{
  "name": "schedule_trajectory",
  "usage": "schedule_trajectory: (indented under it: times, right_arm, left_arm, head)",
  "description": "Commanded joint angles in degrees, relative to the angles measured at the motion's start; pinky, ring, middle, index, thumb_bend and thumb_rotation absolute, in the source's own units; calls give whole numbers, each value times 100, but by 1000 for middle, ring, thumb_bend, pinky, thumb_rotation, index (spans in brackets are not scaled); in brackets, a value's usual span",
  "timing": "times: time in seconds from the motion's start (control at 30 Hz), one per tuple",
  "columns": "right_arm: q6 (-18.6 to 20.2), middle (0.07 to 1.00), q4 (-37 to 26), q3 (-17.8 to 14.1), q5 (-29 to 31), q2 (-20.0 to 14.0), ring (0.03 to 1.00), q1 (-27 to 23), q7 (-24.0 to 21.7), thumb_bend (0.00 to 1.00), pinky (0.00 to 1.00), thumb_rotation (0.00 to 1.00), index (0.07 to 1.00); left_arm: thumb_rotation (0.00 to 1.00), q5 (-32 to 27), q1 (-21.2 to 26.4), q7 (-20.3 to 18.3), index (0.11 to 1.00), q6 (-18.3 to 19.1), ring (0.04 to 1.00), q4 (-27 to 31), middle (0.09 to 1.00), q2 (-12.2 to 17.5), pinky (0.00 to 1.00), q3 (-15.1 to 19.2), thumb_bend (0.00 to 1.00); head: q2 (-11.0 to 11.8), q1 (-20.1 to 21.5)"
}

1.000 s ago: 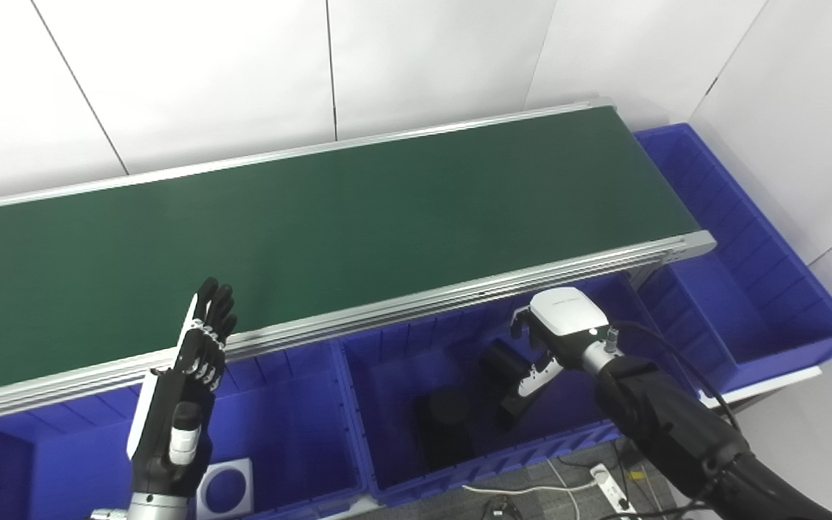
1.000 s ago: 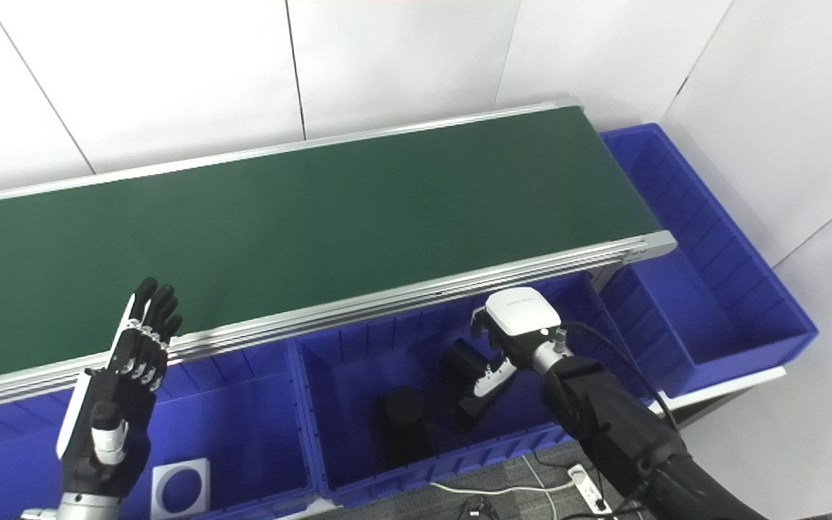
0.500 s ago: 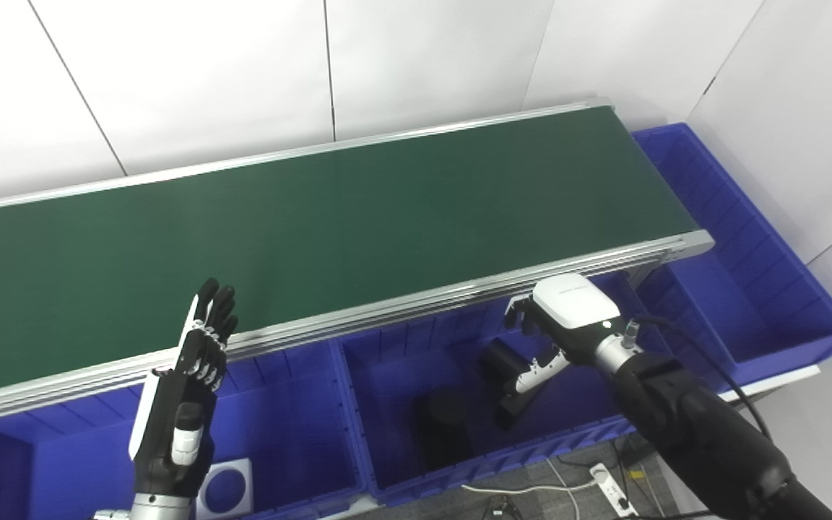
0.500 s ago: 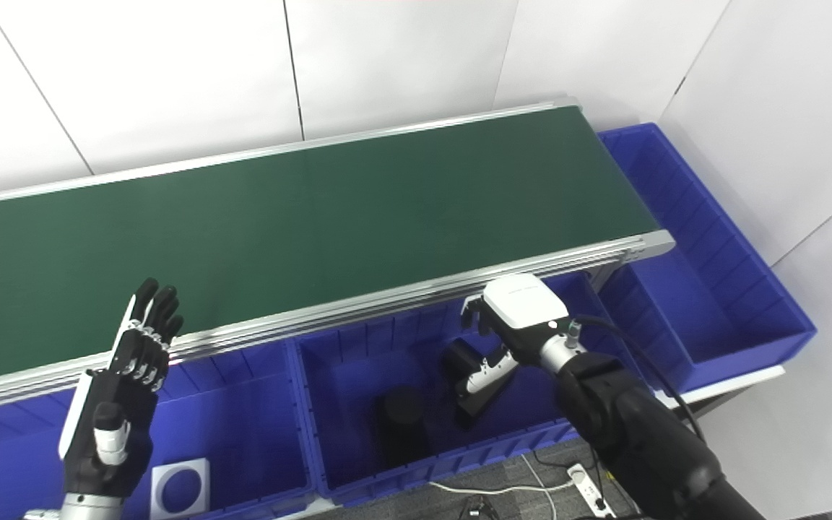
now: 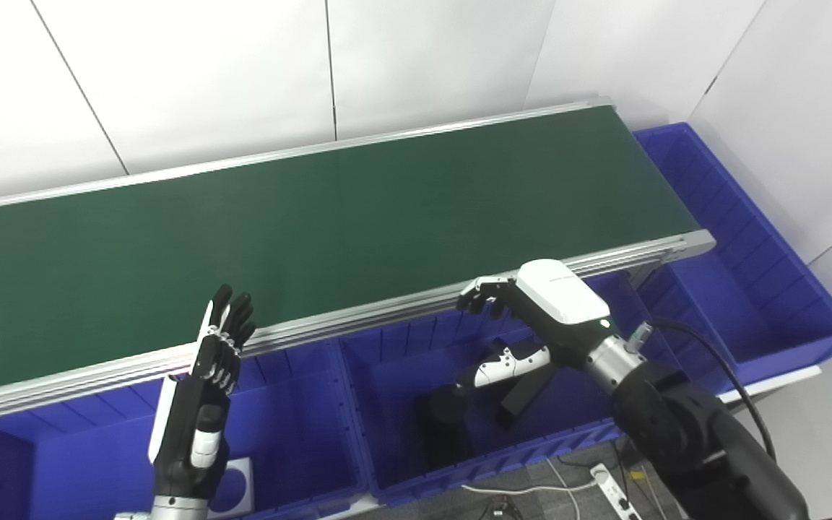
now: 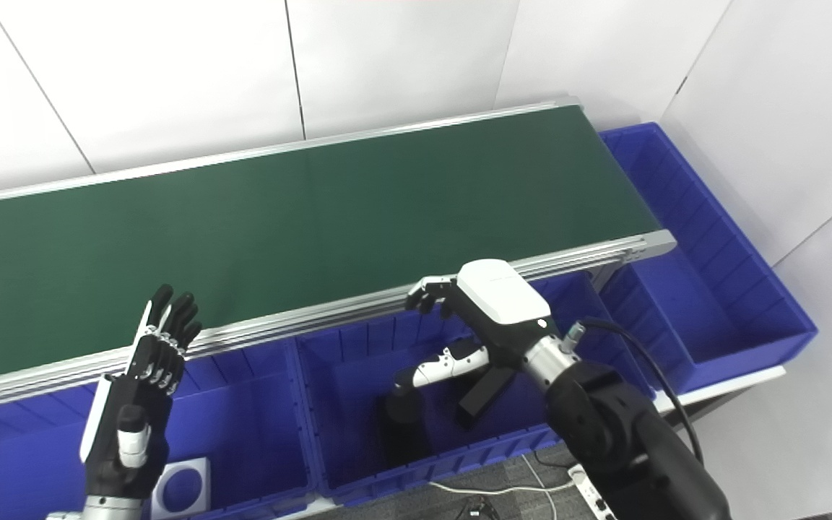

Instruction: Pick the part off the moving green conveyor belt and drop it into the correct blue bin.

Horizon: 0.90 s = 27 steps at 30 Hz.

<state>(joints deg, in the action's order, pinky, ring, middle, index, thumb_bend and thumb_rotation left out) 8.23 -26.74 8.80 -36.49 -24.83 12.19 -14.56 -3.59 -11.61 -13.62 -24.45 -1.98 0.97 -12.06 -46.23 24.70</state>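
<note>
I see the long dark green conveyor belt (image 5: 329, 217) with its silver aluminium side rails running from the near left to the far right, and its surface carries no part.

My right hand (image 5: 531, 318), white on the back with black fingers, hangs over the middle blue plastic bin (image 5: 387, 462), just beside the near rail of the belt. Its fingers (image 5: 484, 295) are side by side and curl a little toward the rail, and the thumb (image 5: 499, 365) points left over the bin — the hand holds nothing.

Below it, inside this middle bin, there are at least three black parts: a black cylinder-shaped part (image 5: 448, 415) that stands on the bin floor, a black block-shaped part (image 5: 521, 393) that lies tilted to the right of it, partly hidden behind the hand, and another black cylinder that lies behind the thumb. I cannot tell if the parts touch each other.

My left hand (image 6: 131, 412), black with a white edge, is raised upright over the left blue plastic bin (image 6: 243, 404), with its fingers straight and close side by side, and it also grips nothing. In the near corner of this left bin lies a flat white square plate with a round hole (image 6: 181, 484).

At the far right end of the belt stands a third large blue plastic bin (image 5: 763, 289) — nothing shows inside it.
</note>
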Motion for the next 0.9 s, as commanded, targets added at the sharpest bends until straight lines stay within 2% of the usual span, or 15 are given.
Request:
schedule_trajectory:
  times: [0.0,0.03,0.13,0.17,0.3,0.37,0.53,0.6,0.73,0.87]
  right_arm:
    - [-461,833,-203,-136,498,249,756,48,360,950,607,901,848]
    - [-542,880,-189,-163,611,335,808,73,435,955,657,924,885]
    - [-1053,934,63,-229,1155,673,879,97,771,968,758,952,918]
    - [-1208,949,172,-249,1326,771,909,97,856,979,811,960,925]
    - [-1787,973,716,-287,1959,1051,962,53,1002,961,909,978,941]
    - [-1996,980,945,-294,2138,1156,970,46,1046,953,925,995,953]
    - [-2840,970,1869,-249,2717,1897,966,74,1420,975,949,1000,975]
    - [-3070,972,2122,-234,2892,2103,969,92,1474,981,955,1000,981]
    - [-3448,976,2626,-132,2978,2227,971,61,1411,964,976,1000,986]
    - [-3507,961,2891,50,3089,2283,964,88,1359,958,967,1000,956]
  left_arm:
    - [951,130,36,26,1000,-246,974,93,957,-69,956,-44,752]
    - [957,162,32,34,1000,-246,977,89,957,-77,965,-45,747]
    - [963,345,2,140,1000,-244,980,72,955,-124,982,-62,755]
    - [969,401,-7,181,1000,-244,985,66,958,-138,991,-74,761]
    - [992,671,-1,370,1000,-245,995,-39,962,-125,1000,-169,776]
    - [1000,829,14,517,999,-245,988,-115,961,-99,996,-238,777]
    - [992,922,30,801,1000,-247,990,-326,976,-91,992,-464,875]
    - [990,971,32,937,1000,-247,984,-390,977,-87,976,-574,874]
    - [967,999,19,1186,994,-247,995,-519,975,-71,992,-763,839]
    - [957,977,53,1371,989,-247,1000,-668,973,-40,1000,-893,840]
  head:
    - [15,-404]
    - [13,-555]
    - [63,-1085]
    - [69,-1120]
    - [159,-1421]
    - [211,-1524]
    - [432,-1885]
    - [488,-2003]
    - [624,-2223]
    - [699,-2300]
